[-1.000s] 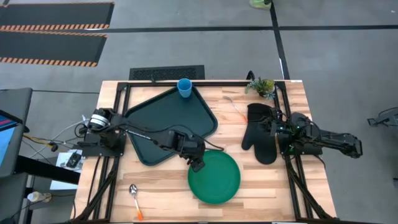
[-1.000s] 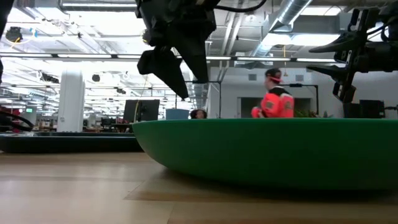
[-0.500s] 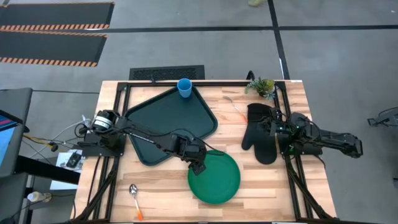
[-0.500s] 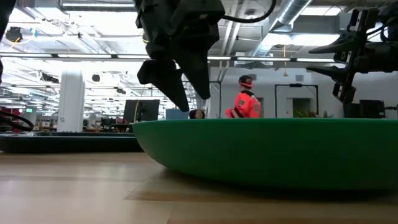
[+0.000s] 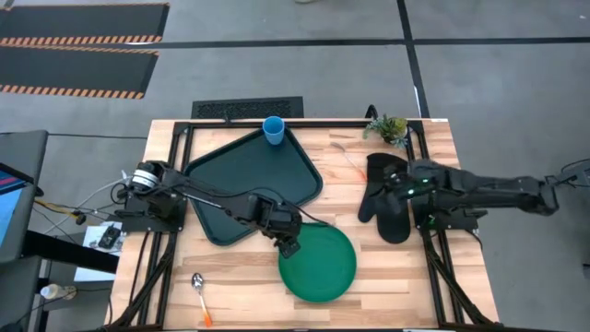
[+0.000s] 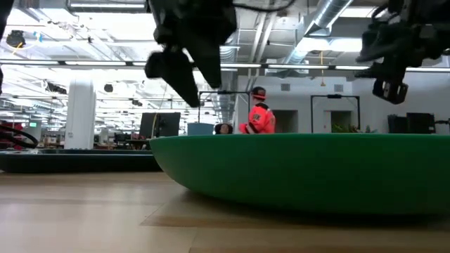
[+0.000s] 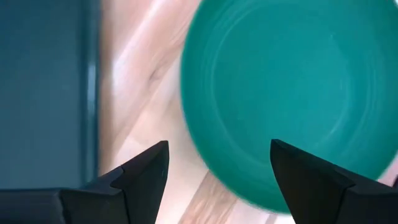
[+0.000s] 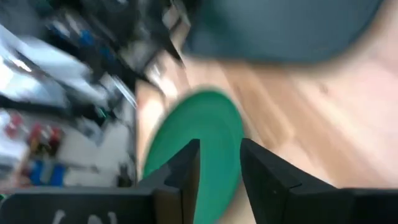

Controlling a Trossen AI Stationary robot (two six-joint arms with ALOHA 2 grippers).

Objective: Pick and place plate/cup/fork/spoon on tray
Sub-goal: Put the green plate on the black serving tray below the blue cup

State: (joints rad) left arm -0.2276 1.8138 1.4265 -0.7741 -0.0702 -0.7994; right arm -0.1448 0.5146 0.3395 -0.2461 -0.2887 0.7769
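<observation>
The green plate (image 5: 318,263) lies flat on the wooden table, near the middle front; it fills the low view (image 6: 302,169). My left gripper (image 5: 289,245) hovers open over the plate's far-left rim (image 7: 205,155), one finger on each side of it, touching nothing. My right gripper (image 5: 392,183) is narrowly open and empty above the black oven mitt (image 5: 387,217), facing the plate (image 8: 199,143). The dark tray (image 5: 240,184) lies at the far left, with the light-blue cup (image 5: 274,130) at its far corner. The spoon (image 5: 199,293) lies near the front left. The fork (image 5: 350,161) lies near the far edge.
A small potted plant (image 5: 387,127) stands at the far right corner. The oven mitt lies along the right side under my right arm. A person in an orange jacket (image 6: 259,119) moves in the room behind the table. Bare wood shows between plate and mitt.
My right arm has moved a little toward the table's front edge, over the oven mitt, and has turned toward the plate. My left gripper has barely moved, still open over the plate's rim. The plate has stayed put.
</observation>
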